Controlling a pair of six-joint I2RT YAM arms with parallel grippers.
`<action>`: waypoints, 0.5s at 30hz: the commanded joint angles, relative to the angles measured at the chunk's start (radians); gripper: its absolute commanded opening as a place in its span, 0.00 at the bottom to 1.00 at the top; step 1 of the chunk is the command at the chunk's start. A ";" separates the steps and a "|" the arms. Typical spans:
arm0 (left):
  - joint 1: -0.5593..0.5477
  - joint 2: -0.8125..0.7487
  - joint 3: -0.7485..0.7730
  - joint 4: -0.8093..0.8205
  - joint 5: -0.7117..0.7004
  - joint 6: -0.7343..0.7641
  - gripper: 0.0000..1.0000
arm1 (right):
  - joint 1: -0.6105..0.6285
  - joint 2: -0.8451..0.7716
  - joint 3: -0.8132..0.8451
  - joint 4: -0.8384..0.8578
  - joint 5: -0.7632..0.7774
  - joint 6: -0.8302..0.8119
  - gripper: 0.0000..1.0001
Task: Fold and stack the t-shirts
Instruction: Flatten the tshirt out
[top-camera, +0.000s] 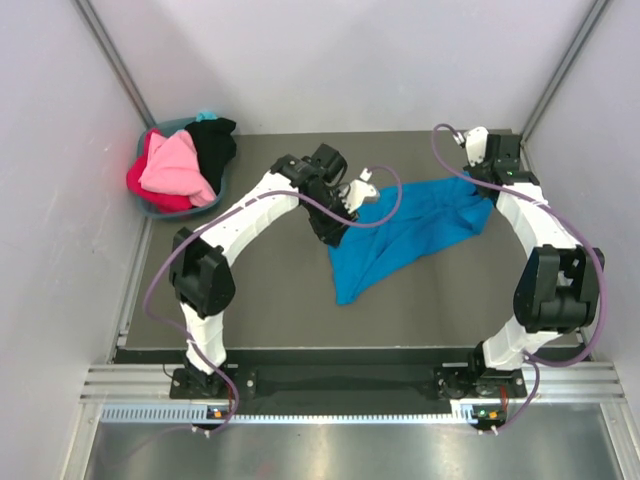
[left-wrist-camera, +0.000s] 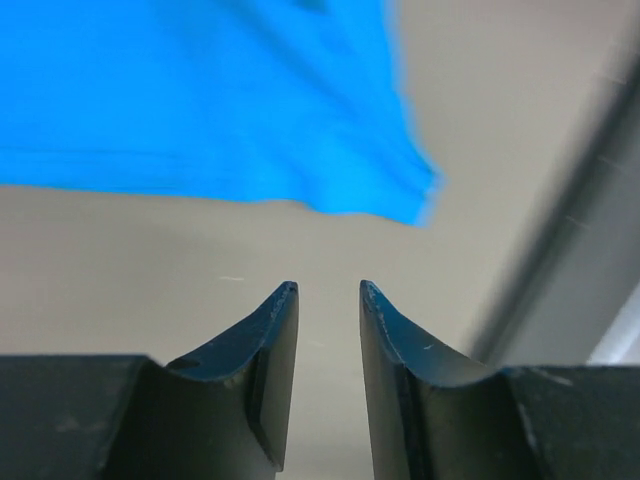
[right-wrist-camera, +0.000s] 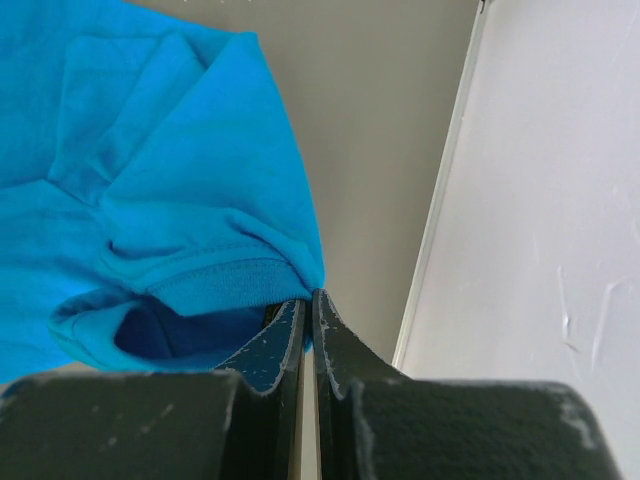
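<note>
While the right end effector (right-wrist-camera: 308, 298) clenches an edge of the bright blue cloth t-shirt (top-camera: 400, 238), the released left end effector (left-wrist-camera: 328, 290) has it at 11 o'clock.

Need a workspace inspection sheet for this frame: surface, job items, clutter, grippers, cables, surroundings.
Surface: dark table mat, flat.
Job's things: blue t-shirt crumpled and unfolded on the mat; pink shirt, red shirt and black shirt heaped in teal basket, far left corner.
Clutter: nothing seen.
Grippers: left gripper jaws apart, empty; right gripper jaws shut on the blue t-shirt's edge.
Cables: purple cable loops over the blue t-shirt.
Surroundings: white walls.
</note>
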 joint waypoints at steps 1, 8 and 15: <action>0.030 0.065 0.061 0.182 -0.173 -0.008 0.37 | -0.002 -0.051 0.027 0.019 -0.013 0.036 0.00; 0.033 0.189 0.014 0.222 -0.159 0.016 0.45 | -0.002 -0.031 0.040 0.012 -0.010 0.027 0.00; 0.033 0.260 0.000 0.307 -0.225 -0.024 0.43 | -0.002 -0.010 0.047 0.008 -0.014 0.028 0.00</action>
